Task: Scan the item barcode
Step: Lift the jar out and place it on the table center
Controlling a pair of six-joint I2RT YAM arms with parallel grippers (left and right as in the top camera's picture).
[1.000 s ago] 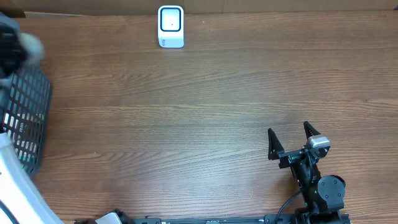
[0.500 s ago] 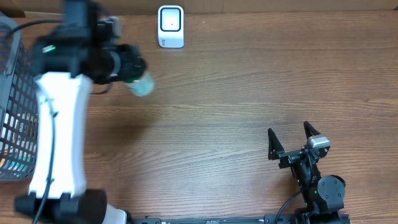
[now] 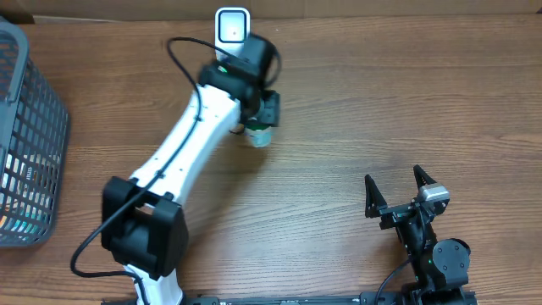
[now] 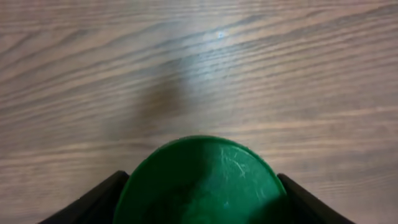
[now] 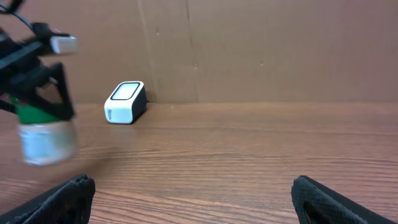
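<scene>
One bottle (image 3: 258, 136), one scanner (image 3: 233, 36), one basket (image 3: 38, 144), two arms (image 3: 182, 148) (image 3: 423, 227).

Even bright light; glare patch on table (image 4: 217, 36); bottle (image 5: 46, 143) motion-blurred.

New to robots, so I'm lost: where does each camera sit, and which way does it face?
Overhead: above the table, facing down; both arms show.
Left wrist: on left arm, facing down; left tool grips the bottle.
Right wrist: on right arm, facing the scanner; open right tool shows.
Shared: overhead and right wrist show bottle and scanner.
</scene>
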